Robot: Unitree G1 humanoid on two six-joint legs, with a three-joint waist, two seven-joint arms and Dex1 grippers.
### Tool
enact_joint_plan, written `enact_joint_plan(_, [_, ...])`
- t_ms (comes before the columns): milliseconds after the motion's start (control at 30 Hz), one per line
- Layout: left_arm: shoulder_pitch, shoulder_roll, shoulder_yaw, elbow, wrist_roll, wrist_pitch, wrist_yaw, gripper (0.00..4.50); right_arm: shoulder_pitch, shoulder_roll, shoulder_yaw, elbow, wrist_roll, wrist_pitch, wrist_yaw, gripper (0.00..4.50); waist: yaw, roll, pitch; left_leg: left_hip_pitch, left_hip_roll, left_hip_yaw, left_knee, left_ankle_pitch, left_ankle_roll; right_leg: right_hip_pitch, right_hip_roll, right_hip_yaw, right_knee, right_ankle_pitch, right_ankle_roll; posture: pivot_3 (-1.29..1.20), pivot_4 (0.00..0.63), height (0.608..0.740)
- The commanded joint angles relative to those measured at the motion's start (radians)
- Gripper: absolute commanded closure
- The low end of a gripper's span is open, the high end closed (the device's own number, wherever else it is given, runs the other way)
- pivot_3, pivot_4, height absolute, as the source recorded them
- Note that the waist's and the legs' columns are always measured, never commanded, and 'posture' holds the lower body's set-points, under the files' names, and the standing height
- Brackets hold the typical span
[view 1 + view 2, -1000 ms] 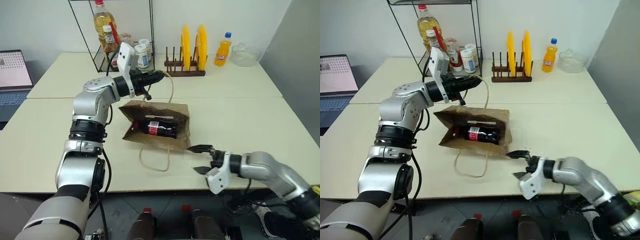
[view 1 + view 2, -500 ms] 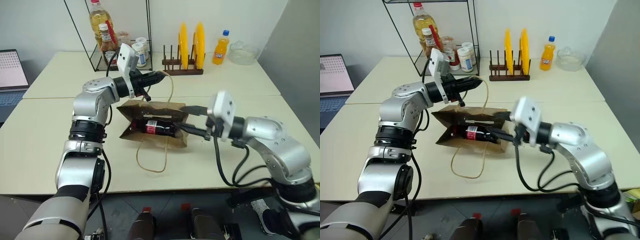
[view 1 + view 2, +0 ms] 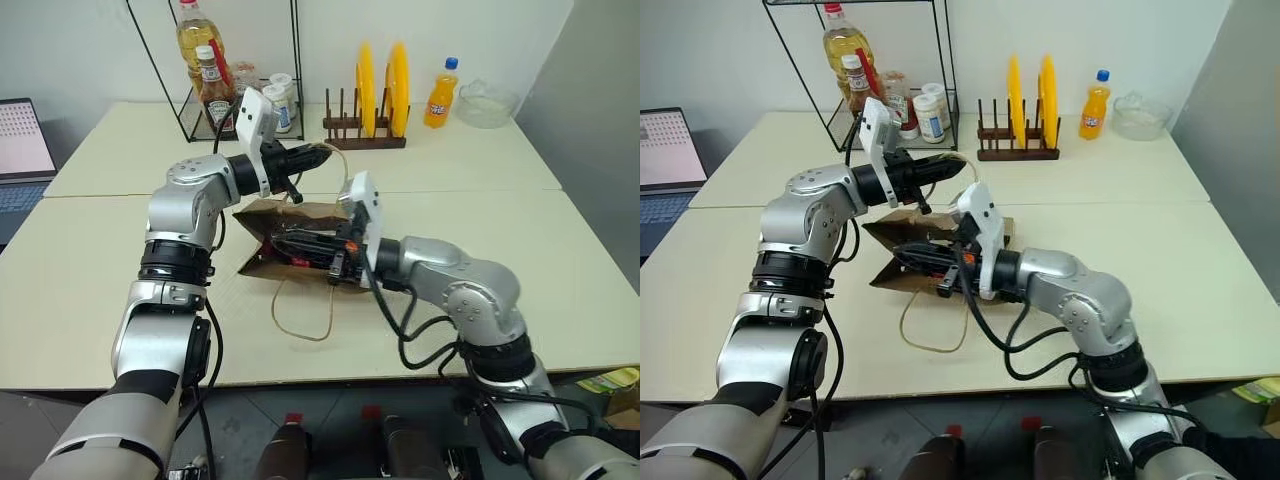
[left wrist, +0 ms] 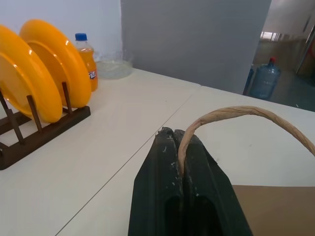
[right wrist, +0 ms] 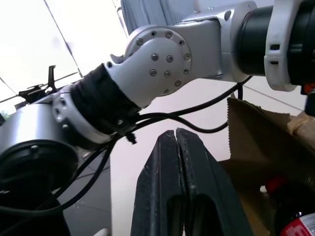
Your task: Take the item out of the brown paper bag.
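Note:
The brown paper bag point(image 3: 310, 211) stands upright mid-table, mouth open upward. My left gripper point(image 3: 322, 152) is shut on the bag's upper cord handle point(image 4: 222, 114), holding it up behind the bag. From the right, my right gripper point(image 3: 285, 243) reaches level above the bag's mouth. Its fingers point(image 5: 167, 162) are pressed shut with nothing between them. The item point(image 5: 290, 211), dark with a red cap and red label, lies inside the bag point(image 5: 256, 142) below those fingers. From the head views the right arm mostly covers it.
The bag's second cord loop point(image 3: 300, 320) trails on the table toward me. At the back stand a wire rack with bottles point(image 3: 215, 70), yellow plates in a wooden rack point(image 3: 382, 85), an orange soda bottle point(image 3: 438, 95) and a glass bowl point(image 3: 487, 105). A laptop point(image 3: 25, 135) sits far left.
My right arm swung up from the table's front edge and leftward to above the bag's mouth, and its fingers went from open to shut. The left gripper kept holding the handle.

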Motion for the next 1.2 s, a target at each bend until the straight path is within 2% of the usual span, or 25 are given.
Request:
enact_joint_plan(33, [-0.015, 0.007, 0.002, -0.045, 0.004, -0.024, -0.006, 4.5, -0.044, -0.025, 0.059, 0.174, -0.187, -0.18, 0.0, 4.45, -0.005, 0.0, 0.0, 0.0, 0.0, 0.0, 0.0, 0.0, 0.0, 0.0, 0.0, 0.0, 0.0, 0.0, 0.0, 0.0, 0.15, 0.74])
enact_joint_plan(167, [-0.006, 0.006, 0.006, -0.054, 0.003, -0.021, -0.005, 4.5, -0.086, -0.056, 0.073, 0.302, -0.347, -0.291, -0.056, 4.45, -0.005, 0.0, 0.0, -0.003, 0.0, 0.0, 0.001, 0.001, -0.001, -0.002, 0.0, 0.0, 0.0, 0.0, 0.0, 0.0, 0.15, 0.74])
enact_joint_plan(267, [0.0, 0.0, 0.006, -0.056, 0.003, -0.023, -0.002, 4.5, -0.104, -0.083, 0.104, 0.324, -0.444, -0.329, -0.061, 4.45, -0.008, 0.0, 0.0, -0.01, 0.0, 0.0, 0.003, 0.002, -0.004, -0.01, 0.0, 0.0, 0.002, 0.0, -0.001, 0.0, 0.15, 0.74])
enact_joint_plan(433, [0.006, -0.008, 0.002, -0.063, 0.002, -0.023, -0.005, 4.5, -0.111, -0.139, 0.223, 0.264, -0.58, -0.267, 0.009, 4.45, -0.015, 0.0, 0.0, -0.014, 0.0, 0.0, 0.003, 0.003, -0.004, -0.013, 0.0, 0.0, 0.001, 0.0, -0.001, 0.0, 0.15, 0.74])
enact_joint_plan(533, [-0.001, -0.008, 0.003, -0.056, 0.004, -0.026, -0.007, 4.5, -0.121, -0.145, 0.243, 0.246, -0.615, -0.224, 0.037, 4.45, -0.015, 0.0, 0.0, -0.014, 0.0, 0.0, 0.004, 0.003, -0.004, -0.013, 0.0, 0.0, 0.002, 0.001, -0.001, 0.0, 0.15, 0.74])
enact_joint_plan(633, [-0.005, -0.009, 0.003, -0.05, 0.006, -0.031, -0.008, 4.5, -0.129, -0.14, 0.247, 0.229, -0.604, -0.156, 0.09, 3.93, -0.014, 0.0, 0.0, -0.014, 0.0, -0.001, 0.004, 0.003, -0.004, -0.012, 0.0, -0.001, 0.002, 0.001, -0.001, 0.0, 0.15, 0.74])
enact_joint_plan(767, [-0.001, -0.014, 0.003, -0.053, 0.006, -0.035, -0.004, 4.5, -0.121, -0.139, 0.256, 0.227, -0.629, -0.125, 0.12, 2.66, -0.014, 0.0, 0.0, -0.014, 0.0, -0.001, 0.005, 0.003, -0.004, -0.012, 0.0, 0.0, 0.002, 0.001, -0.001, 0.0, 0.15, 0.74])
enact_joint_plan(967, [0.011, -0.013, 0.006, -0.068, 0.003, -0.031, -0.003, 4.5, -0.135, -0.13, 0.24, 0.296, -0.679, -0.142, 0.087, 0.56, -0.014, 0.0, 0.0, -0.014, 0.0, -0.001, 0.005, 0.003, -0.004, -0.012, 0.0, 0.0, 0.002, 0.001, -0.001, 0.0, 0.15, 0.74])
enact_joint_plan(1033, [0.012, -0.014, 0.009, -0.068, 0.003, -0.03, 0.001, 4.5, -0.143, -0.121, 0.242, 0.324, -0.696, -0.16, 0.078, 0.01, -0.014, 0.0, 0.0, -0.013, 0.0, -0.001, 0.005, 0.003, -0.004, -0.012, 0.0, 0.0, 0.002, 0.001, -0.001, 0.0, 0.15, 0.74])
enact_joint_plan(1200, [0.026, -0.013, 0.011, -0.09, -0.002, -0.021, 0.006, 4.5, -0.164, -0.094, 0.268, 0.41, -0.748, -0.219, 0.064, 0.01, -0.015, 0.0, 0.0, -0.014, 0.0, -0.001, 0.005, 0.003, -0.004, -0.012, 0.0, 0.0, 0.002, 0.001, -0.001, 0.0, 0.15, 0.74])
